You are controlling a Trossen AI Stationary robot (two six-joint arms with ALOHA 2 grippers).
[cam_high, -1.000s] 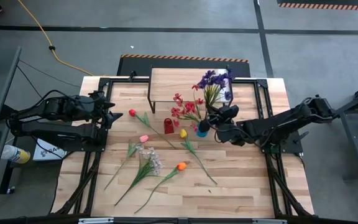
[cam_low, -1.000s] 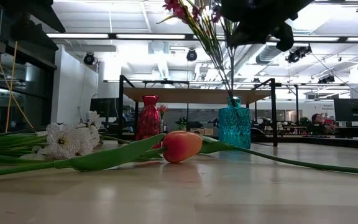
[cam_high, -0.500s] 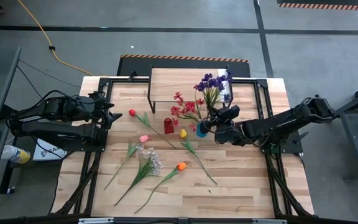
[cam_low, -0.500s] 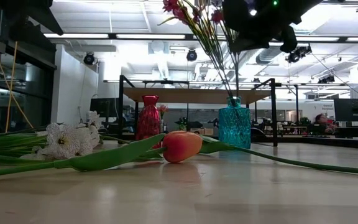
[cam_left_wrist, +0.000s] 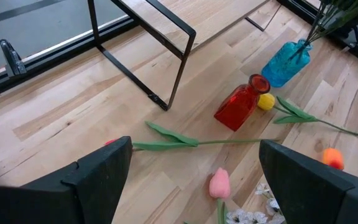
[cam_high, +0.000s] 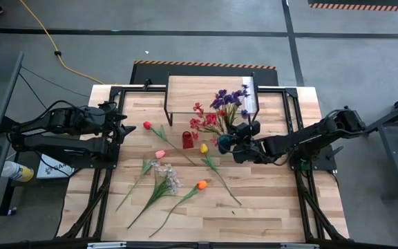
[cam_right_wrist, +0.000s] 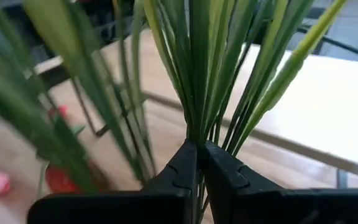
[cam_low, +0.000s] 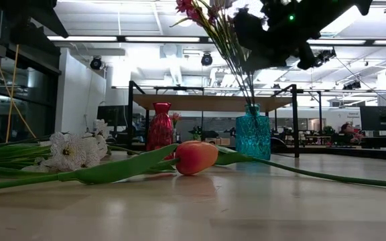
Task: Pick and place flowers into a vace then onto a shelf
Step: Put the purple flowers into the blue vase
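Note:
My right gripper (cam_high: 236,135) (cam_right_wrist: 199,163) hangs above the blue vase (cam_high: 224,144) (cam_low: 252,131), shut on the purple flower spray (cam_high: 228,98). A red spray (cam_high: 202,120) stands in the same vase. A red vase (cam_high: 187,140) stands beside it, in front of the shelf (cam_high: 199,93). On the table lie a red tulip (cam_high: 146,125), a pink tulip (cam_high: 159,154), a yellow tulip (cam_high: 204,148), an orange tulip (cam_high: 201,185) and a white spray (cam_high: 166,174). My left gripper (cam_high: 126,125) (cam_left_wrist: 191,155) waits open at the table's left edge. My right gripper pinches the purple spray's bundle of green stems (cam_right_wrist: 197,134) between its two fingers, low on the stems. The fingers come nearly level from the table's right and lie across the stems. The spray stands roughly upright, its blossoms tilted toward the shelf, its stems running down to the vase's mouth (cam_low: 251,105).
The shelf's black legs (cam_left_wrist: 166,99) stand close behind both vases. The yellow tulip's long stem (cam_high: 223,181) runs from the blue vase toward the near right. The loose flowers fill the table's middle and near left.
My right gripper has sunk a little over the blue vase, rolling slightly. The purple spray has gone down with it, and its blossoms have swung toward the left, nearer the red spray.

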